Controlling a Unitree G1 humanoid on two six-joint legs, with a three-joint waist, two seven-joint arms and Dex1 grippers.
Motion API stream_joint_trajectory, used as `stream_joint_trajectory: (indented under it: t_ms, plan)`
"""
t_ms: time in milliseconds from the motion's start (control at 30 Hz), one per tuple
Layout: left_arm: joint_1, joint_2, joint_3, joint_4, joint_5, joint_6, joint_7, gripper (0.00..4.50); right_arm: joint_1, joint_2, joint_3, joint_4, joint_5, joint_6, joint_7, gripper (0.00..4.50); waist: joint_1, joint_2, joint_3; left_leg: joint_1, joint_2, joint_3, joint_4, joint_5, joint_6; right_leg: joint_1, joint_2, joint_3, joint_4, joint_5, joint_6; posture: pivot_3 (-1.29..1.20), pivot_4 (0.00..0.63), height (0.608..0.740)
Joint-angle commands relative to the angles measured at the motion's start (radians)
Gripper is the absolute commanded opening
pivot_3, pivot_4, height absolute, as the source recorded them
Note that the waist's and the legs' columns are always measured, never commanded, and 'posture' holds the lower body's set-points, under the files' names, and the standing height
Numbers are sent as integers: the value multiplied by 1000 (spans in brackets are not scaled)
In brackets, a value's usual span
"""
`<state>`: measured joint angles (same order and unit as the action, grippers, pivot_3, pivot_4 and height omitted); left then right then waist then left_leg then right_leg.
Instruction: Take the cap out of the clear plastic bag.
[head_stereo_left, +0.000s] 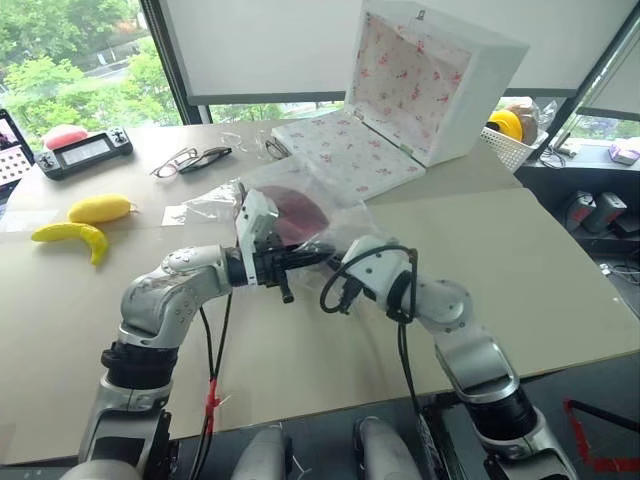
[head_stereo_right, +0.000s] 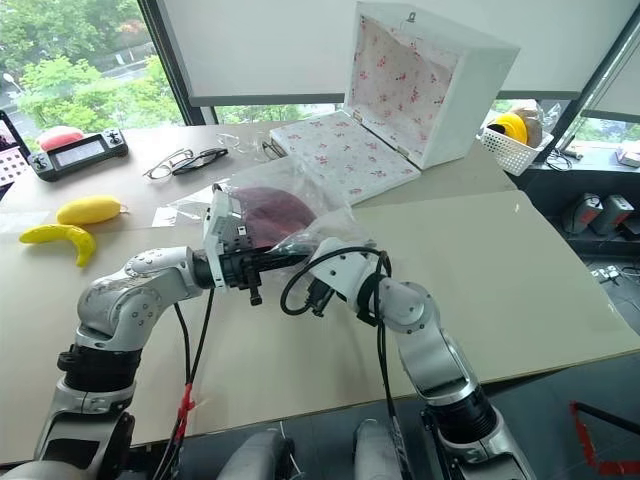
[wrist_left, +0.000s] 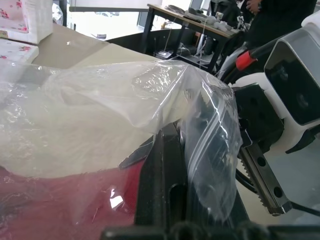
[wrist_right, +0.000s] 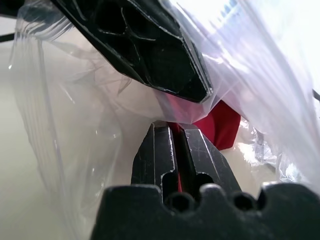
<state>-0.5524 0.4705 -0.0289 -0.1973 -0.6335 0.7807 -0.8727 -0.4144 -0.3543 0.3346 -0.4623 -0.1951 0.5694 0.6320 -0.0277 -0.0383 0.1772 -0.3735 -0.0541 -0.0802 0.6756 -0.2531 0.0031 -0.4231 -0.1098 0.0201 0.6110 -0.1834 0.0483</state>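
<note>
Above the table (head_stereo_left: 560, 300), our left pincer (head_stereo_left: 312, 258) clamps the clear plastic bag (head_stereo_left: 330, 205) to steady it (mouth toward us) while our right pincer (wrist_right: 176, 145) pinches the cap (head_stereo_right: 268, 215), inside it.

cap (head_stereo_right: 268, 212): dark red | box (head_stereo_left: 420, 85): white, pink floral | banana (head_stereo_left: 68, 236): yellow

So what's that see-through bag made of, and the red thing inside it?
The clear plastic bag looks like thin, glossy plastic: it crinkles and catches shiny highlights. The cap inside looks like soft, matte dark red fabric, though through the plastic its weave cannot be made out.
</note>
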Motion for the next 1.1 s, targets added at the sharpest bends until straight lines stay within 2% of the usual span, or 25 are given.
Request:
stream_joint_trajectory:
  t_ms: [33, 133, 300, 400, 667, 800, 900, 1000, 1100]
  plan:
    - [-17, 11, 17, 25, 17, -9, 25, 0, 28, -102, 116, 56, -136, -26, 2, 18, 4, 0, 0, 0, 0, 0, 0, 0, 0, 0, 0, 0, 0, 0, 0, 0, 150, 740]
    - [-19, 14, 13, 28, 17, -10, 25, 0, 38, -161, 245, 136, -273, -88, -14, 18, 10, 0, -1, 1, -1, 1, 0, 0, 0, 1, 0, 0, 0, -4, 6, 0, 150, 740]
    - [-8, 21, 9, 17, 15, -7, 17, 0, 57, -137, 326, 201, -405, -135, -64, 18, 12, 0, -1, 1, 0, 1, 0, 0, 0, 1, 0, 0, 0, -4, 6, 0, 150, 740]
    - [-6, 21, 10, 14, 14, -5, 20, 0, 87, -129, 298, 188, -431, -157, -96, 18, 12, 0, -1, 1, 0, 1, 0, 0, 0, 1, 0, 0, 0, -4, 6, 0, 150, 740]
    - [1, 25, 12, 10, 10, 1, 19, 0, 201, -179, 82, -59, -388, -212, -111, 18, 19, 0, -1, 0, -1, 0, 0, 0, 0, 1, -1, -1, -1, -4, 6, 0, 150, 740]
    - [2, 28, 11, 12, 9, 1, 16, 0, 277, -165, -27, -235, -256, -209, -56, 18, 16, 0, -1, -1, -1, 0, 0, 0, 0, 1, -1, -1, -1, -4, 7, 0, 150, 740]
    - [1, 29, 10, 16, 9, 0, 14, 0, 281, -94, -150, -372, -89, -75, 9, 18, 9, 0, -1, -1, 0, 0, 0, 0, 0, 1, -1, -1, -1, -5, 7, 0, 150, 740]
    - [-1, 32, 6, 20, 11, -3, 6, 0, 240, -42, -304, -512, 138, 147, 115, 18, 11, 0, 0, -1, 1, 0, 0, 0, 0, 1, -1, 0, -1, -5, 7, 0, 150, 740]
    - [25, 67, -6, 21, 25, -27, -37, 0, 174, -35, -525, -574, 369, 344, 208, 18, 13, 0, 0, -1, 1, 0, 0, 0, 0, 0, -1, 0, -1, -4, 7, 0, 150, 740]
